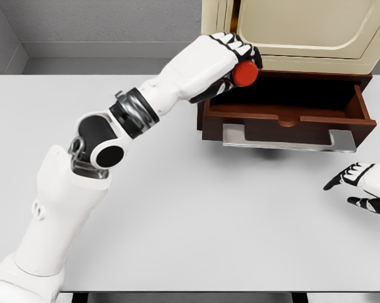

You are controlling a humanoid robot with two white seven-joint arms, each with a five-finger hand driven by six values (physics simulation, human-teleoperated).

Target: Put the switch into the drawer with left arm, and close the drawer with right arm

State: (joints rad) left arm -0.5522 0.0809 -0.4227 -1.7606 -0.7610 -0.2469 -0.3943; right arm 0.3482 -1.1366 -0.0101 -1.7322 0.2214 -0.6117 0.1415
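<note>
Here, at the drawer's left corner:

Switch: red round switch (245, 74) sits in my left hand (223, 60), held over the back-left corner of the open drawer (285, 107), above the rim, not yet inside.

L hand: fingers curled tight round the switch, black fingertip pads wrapped over its top; only the red face shows, so I can't tell how deep the grip goes.

Drawer: dark wood, pulled out from under the cream cabinet (303, 31); cavity looks bare, metal handle (290, 140) across the front.

R hand: low at the picture's right edge (365, 188), fingers loosely spread, holding nothing, well apart from the handle.

Risk 1: I judge a release here could drop the switch on the left side wall or back edge, not the floor; it could bounce out onto the table.

Risk 2: knuckles are close under the cabinet's lower edge; a lift or roll of the wrist may bump it.

Risk 3: closing w/ the R hand before the L arm clears would pinch the wrist.

Surface: pale grey table (196, 221), flat, matte, front edge in view.

Room: grey walls behind, corner at upper left; sim render, even light.
</note>
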